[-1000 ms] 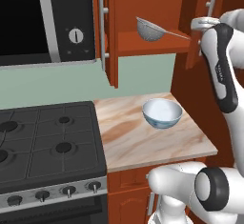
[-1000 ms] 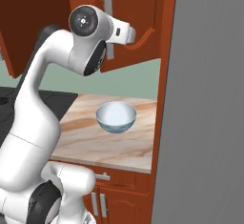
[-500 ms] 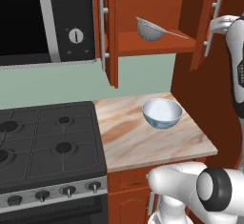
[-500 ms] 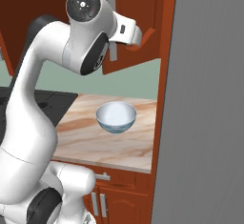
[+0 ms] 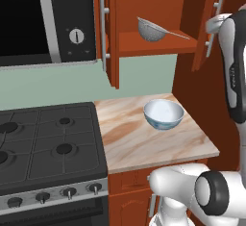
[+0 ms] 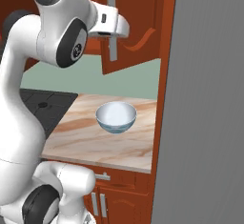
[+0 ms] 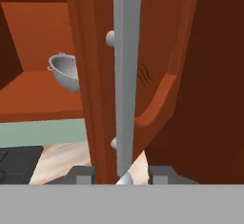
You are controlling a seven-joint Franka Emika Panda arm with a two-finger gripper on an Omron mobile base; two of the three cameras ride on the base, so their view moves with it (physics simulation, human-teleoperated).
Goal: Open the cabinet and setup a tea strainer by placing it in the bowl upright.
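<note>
The cabinet (image 5: pixel 111 52) stands with both doors swung out. On its shelf the grey mesh tea strainer (image 5: pixel 153 29) lies with its thin handle pointing right; it also shows past the door as the strainer (image 7: pixel 66 71). My gripper (image 7: pixel 123 175) is open at the right door's silver bar handle (image 7: pixel 126 75), which runs up between the two fingertips (image 7: pixel 85 175) with a gap on each side. From the base, the gripper (image 6: pixel 114 27) is high beside that door (image 6: pixel 138 37). The pale blue bowl (image 5: pixel 163 114) sits upright on the counter below, empty.
A black-and-silver microwave (image 5: pixel 48 18) hangs left of the cabinet over a black gas stove (image 5: pixel 48 143). The marble counter (image 5: pixel 139 148) ends at a tall brown side panel (image 5: pixel 192 90) on the right. A grey wall (image 6: pixel 205 123) fills the right of the right base view.
My arm has lifted and pulled away to the right at the right door. The jaws, tight on the bar handle half a second ago, have spread apart around it.
</note>
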